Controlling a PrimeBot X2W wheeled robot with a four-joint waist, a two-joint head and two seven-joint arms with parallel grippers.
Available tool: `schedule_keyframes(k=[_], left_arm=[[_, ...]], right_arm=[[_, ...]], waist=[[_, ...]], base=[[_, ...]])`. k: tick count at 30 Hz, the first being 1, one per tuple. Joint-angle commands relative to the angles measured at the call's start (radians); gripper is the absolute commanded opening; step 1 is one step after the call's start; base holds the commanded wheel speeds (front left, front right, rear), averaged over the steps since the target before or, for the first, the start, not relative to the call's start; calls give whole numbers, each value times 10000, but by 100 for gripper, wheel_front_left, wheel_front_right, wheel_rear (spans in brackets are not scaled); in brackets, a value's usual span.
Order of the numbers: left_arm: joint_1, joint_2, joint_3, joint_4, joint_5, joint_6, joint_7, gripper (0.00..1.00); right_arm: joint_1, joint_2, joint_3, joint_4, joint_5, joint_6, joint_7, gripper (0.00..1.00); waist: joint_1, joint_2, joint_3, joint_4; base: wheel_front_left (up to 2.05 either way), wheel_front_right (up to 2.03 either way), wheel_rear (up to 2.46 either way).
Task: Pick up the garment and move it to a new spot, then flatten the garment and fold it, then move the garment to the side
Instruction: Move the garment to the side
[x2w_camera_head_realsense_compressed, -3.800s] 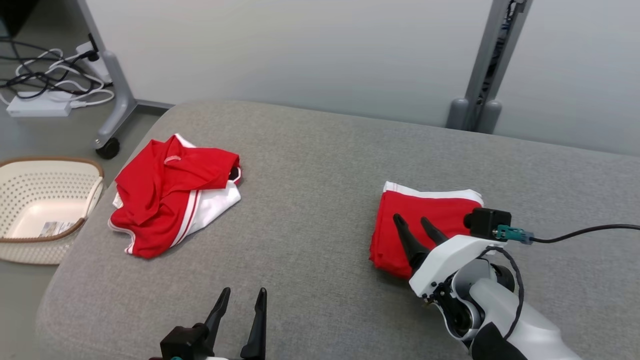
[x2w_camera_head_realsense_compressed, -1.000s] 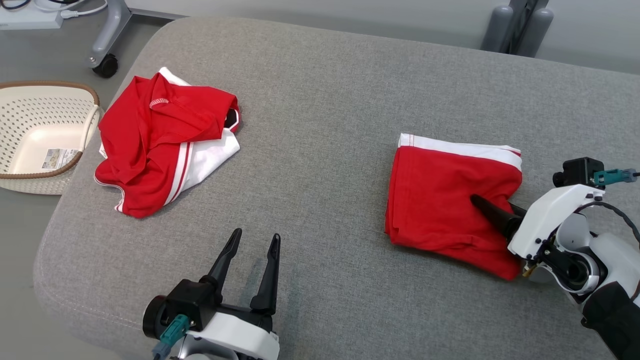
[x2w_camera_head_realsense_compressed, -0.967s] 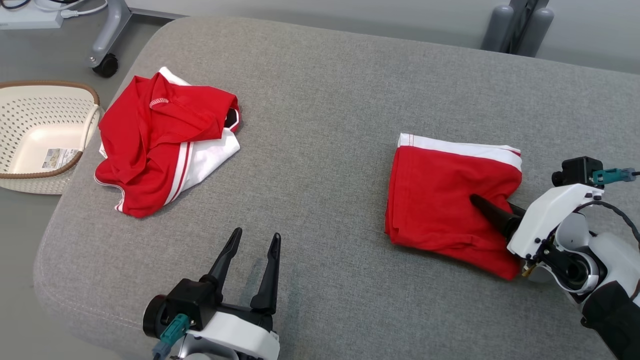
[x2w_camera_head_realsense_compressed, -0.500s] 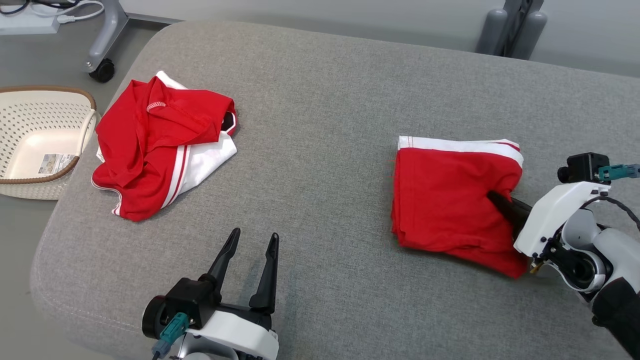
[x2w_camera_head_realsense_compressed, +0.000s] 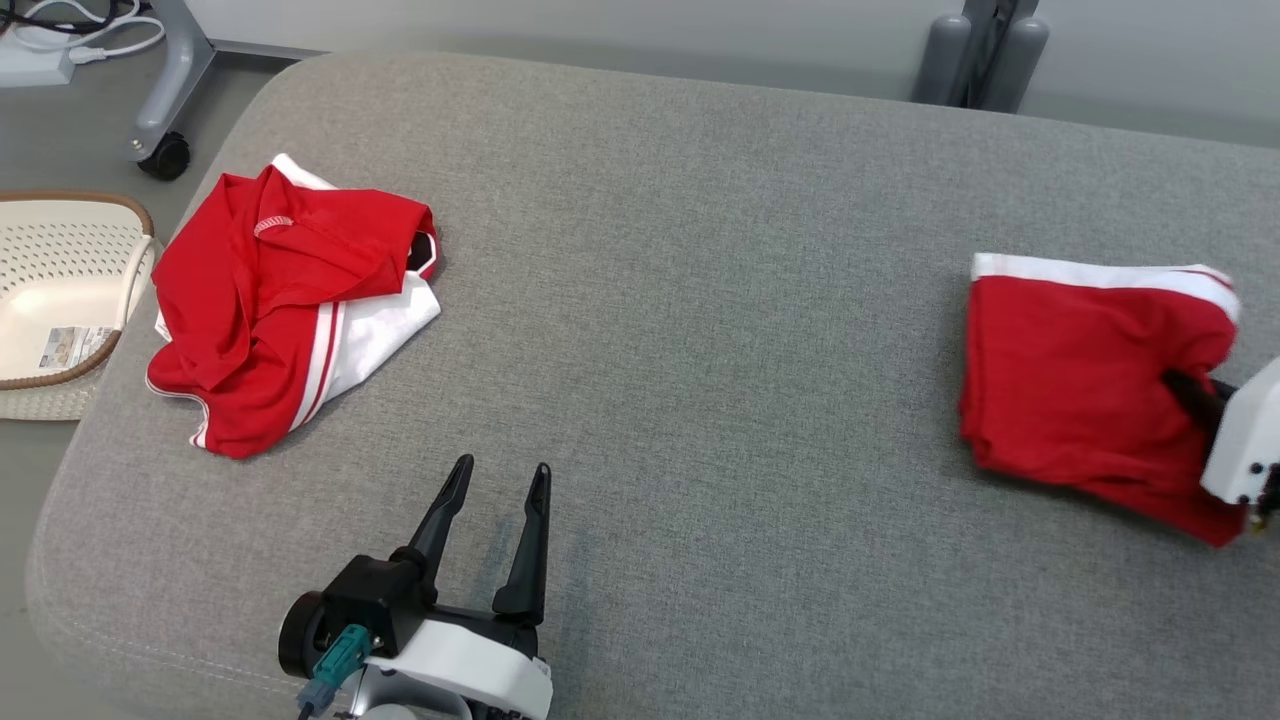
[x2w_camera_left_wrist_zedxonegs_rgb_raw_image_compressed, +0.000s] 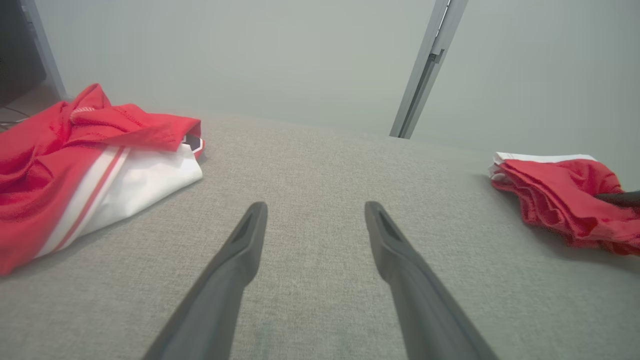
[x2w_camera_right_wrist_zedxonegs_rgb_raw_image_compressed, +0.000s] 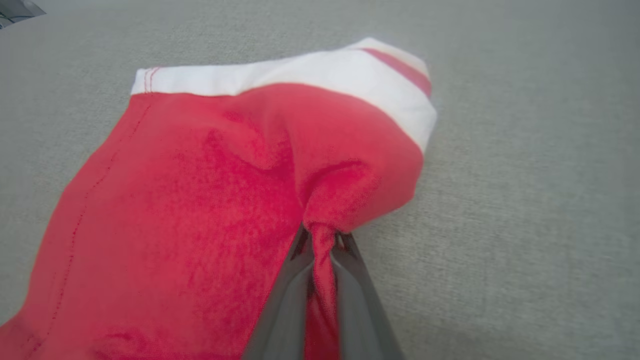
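Grey cushion (x2w_camera_head_realsense_compressed: 700, 250) spans my head view. At 3 o'clock lies the folded garment (x2w_camera_head_realsense_compressed: 1070, 390), red with a white band. My right claw (x2w_camera_right_wrist_zedxonegs_rgb_raw_image_compressed: 322, 237) sits at its 4 o'clock edge, pinched tight on a bunched fold. At 10 o'clock lies a crumpled garment (x2w_camera_head_realsense_compressed: 260, 300), with a basket (x2w_camera_head_realsense_compressed: 60, 370) at 9. My left claw (x2w_camera_head_realsense_compressed: 502, 468) hovers spread at 6.

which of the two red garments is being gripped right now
The folded red garment at the robot's right: the right gripper is shut on a pinch of its cloth. The crumpled garment at the left, white panel showing, lies free with no gripper touching it.
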Motion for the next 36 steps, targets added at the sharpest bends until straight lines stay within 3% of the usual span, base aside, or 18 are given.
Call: schedule_keyframes(k=[1,7,14,28,36], left_arm=[[-74,39,45,-40,18,-11,-5,100],[-129,38,106,-61,92,-23,-5,100],[-257,39,202,-42,162,-117,-5,100],[-468,39,326,-58,248,-186,-5,100],[-513,39,325,-75,241,-183,-5,100]], right_arm=[[-163,-344,54,211,-78,0,-54,0],[-484,-1332,530,945,-586,0,-20,0],[-899,-2045,1069,1832,-1247,0,29,0],[-2111,-2743,2146,3204,-2838,0,107,0],[-2525,-2528,2416,4164,-3535,0,-46,0]], waist=[[0,0,94,-37],[0,0,354,-166],[0,0,636,-278],[0,0,1273,-273],[0,0,1451,-255]], base=[[0,0,0],[0,0,0],[0,0,0],[0,0,0],[0,0,0]])
